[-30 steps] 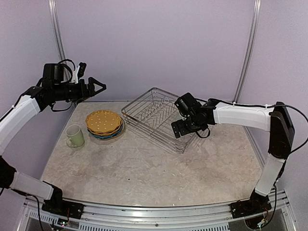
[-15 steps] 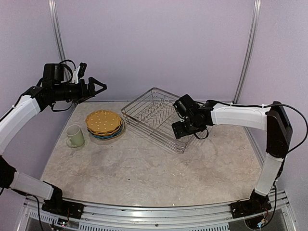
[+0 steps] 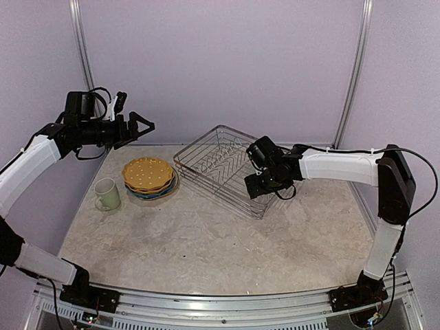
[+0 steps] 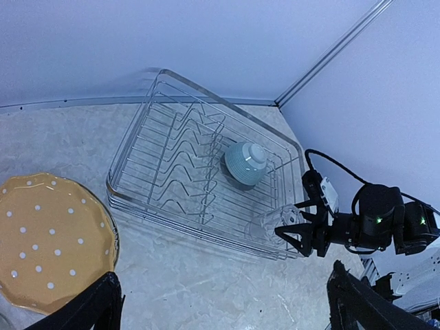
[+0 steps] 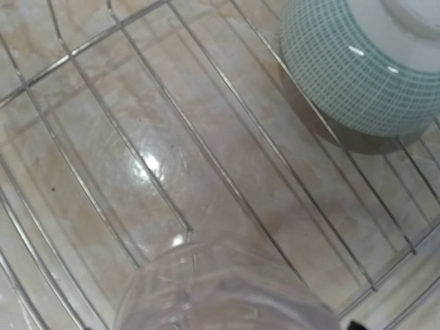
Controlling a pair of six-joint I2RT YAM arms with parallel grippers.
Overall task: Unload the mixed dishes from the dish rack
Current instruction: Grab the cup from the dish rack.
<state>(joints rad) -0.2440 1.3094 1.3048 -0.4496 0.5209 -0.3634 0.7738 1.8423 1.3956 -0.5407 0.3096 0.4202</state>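
The dish rack [image 3: 206,148] stands at the back centre, and its wire rim shows in the left wrist view [image 4: 192,221]. In it lie a clear glass [image 4: 269,224] on its side and a small light-blue bowl [image 4: 245,163] upside down. My right gripper [image 3: 256,184] is closed on the glass inside the rack's right end, its jaws on either side of the glass's end [image 5: 220,289]. The bowl [image 5: 357,69] is just beyond. My left gripper [image 3: 143,125] is open and empty, high above the table's back left corner. The unloaded plates [image 3: 148,175] are stacked, an orange one on top, beside the pale green mug [image 3: 107,194].
The marble table [image 3: 206,240] has purple walls behind and to both sides. The plate stack and the mug sit left of the rack. The rack's near right corner lies close to my right forearm [image 3: 337,165].
My right gripper has slid a little left, further along the glass in the rack. My left gripper has drifted slightly right. The dishes have not moved.
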